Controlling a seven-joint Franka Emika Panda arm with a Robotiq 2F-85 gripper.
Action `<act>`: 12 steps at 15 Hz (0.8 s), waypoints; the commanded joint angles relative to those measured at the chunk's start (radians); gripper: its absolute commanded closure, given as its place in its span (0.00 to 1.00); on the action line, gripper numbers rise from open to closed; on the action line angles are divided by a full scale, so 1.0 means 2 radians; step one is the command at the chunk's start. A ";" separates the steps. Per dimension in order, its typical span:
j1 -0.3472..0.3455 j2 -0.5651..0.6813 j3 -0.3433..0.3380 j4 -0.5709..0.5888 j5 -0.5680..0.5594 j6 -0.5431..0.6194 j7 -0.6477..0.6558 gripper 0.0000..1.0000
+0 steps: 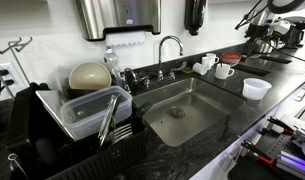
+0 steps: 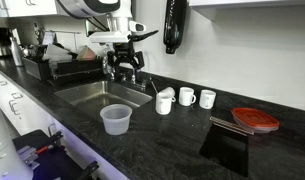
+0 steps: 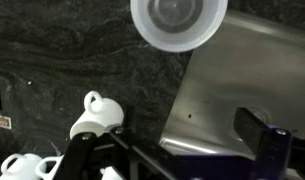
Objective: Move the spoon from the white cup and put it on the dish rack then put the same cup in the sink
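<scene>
Three white cups [image 2: 187,97] stand in a row on the dark counter right of the sink [image 2: 100,95]; they also show in an exterior view [image 1: 214,66]. A thin short thing, perhaps the spoon [image 2: 156,92], sticks out of the cup nearest the sink [image 2: 164,103]. In the wrist view that cup [image 3: 97,117] lies left of the open jaws. My gripper [image 2: 127,55] hangs open and empty above the counter by the sink. Its fingers [image 3: 172,150] straddle the sink's edge [image 3: 242,90]. The black dish rack [image 1: 52,135] stands on the far side of the sink.
A handle-less white tub [image 2: 115,119] sits on the counter's front edge by the sink, also in the wrist view [image 3: 179,22]. A red lid [image 2: 255,120] and a black stand [image 2: 227,145] lie further along. The rack holds a clear tub [image 1: 92,108], a bowl and long utensils.
</scene>
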 commanded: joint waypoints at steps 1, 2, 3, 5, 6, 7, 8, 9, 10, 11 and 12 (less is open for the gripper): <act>-0.023 0.066 0.042 0.031 -0.057 0.080 0.053 0.00; -0.008 0.034 0.025 0.013 -0.024 0.053 0.027 0.00; -0.008 0.047 0.031 0.017 -0.028 0.061 0.035 0.00; -0.008 0.045 0.030 0.016 -0.026 0.059 0.035 0.00; -0.009 0.042 0.029 0.016 -0.026 0.059 0.034 0.00; -0.009 0.039 0.029 0.016 -0.026 0.058 0.034 0.00; -0.009 0.038 0.029 0.015 -0.026 0.058 0.034 0.00; -0.009 0.038 0.029 0.015 -0.026 0.058 0.034 0.00; -0.009 0.038 0.029 0.015 -0.026 0.058 0.034 0.00; -0.009 0.038 0.029 0.015 -0.026 0.058 0.034 0.00; -0.017 0.043 0.034 0.018 -0.039 0.065 0.049 0.00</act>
